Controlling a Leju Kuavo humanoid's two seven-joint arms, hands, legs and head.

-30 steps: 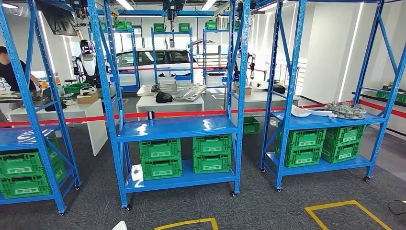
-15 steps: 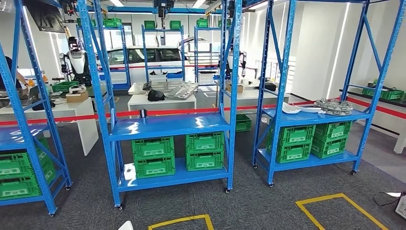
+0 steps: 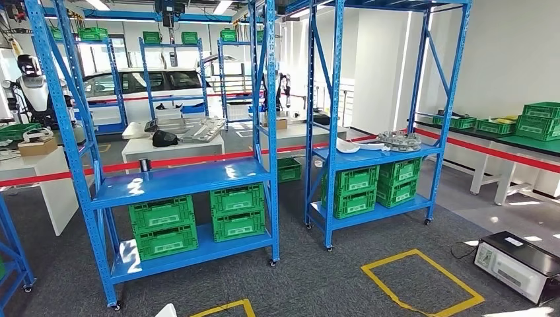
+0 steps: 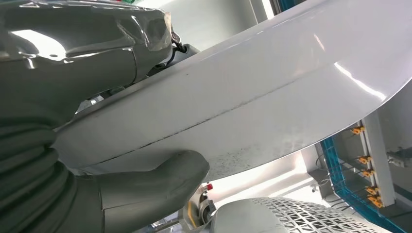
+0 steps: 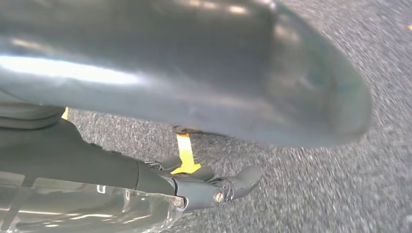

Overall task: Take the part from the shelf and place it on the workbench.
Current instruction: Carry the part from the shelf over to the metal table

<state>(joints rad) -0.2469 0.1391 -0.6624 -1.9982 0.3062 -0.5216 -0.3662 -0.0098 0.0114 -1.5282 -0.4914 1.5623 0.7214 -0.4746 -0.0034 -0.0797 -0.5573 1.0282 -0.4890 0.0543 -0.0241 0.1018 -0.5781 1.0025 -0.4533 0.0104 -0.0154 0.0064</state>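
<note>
You've got the part (image 4: 252, 92) clamped in the left hand (image 4: 97, 160): thumb pressed under it, fingers over the top, and it's a long, smooth, glossy white panel with a gentle curve and a faint seam line along it. A white corner of it pokes up at the bottom edge of the head view. That slick surface looks like it could slide in the grip, so I'd hold it level and avoid quick swings while you turn. The right hand (image 5: 204, 187) hangs over speckled grey carpet with a strip of yellow tape (image 5: 186, 154) under it, fingers loosely spread, holding nothing. Ahead are blue steel shelves (image 3: 178, 181) with green ribbed crates (image 3: 162, 221), and the dark tabletop (image 3: 508, 142) along the right wall looks like your drop spot. Walk wide of the grey box (image 3: 518, 264) on the floor.
</note>
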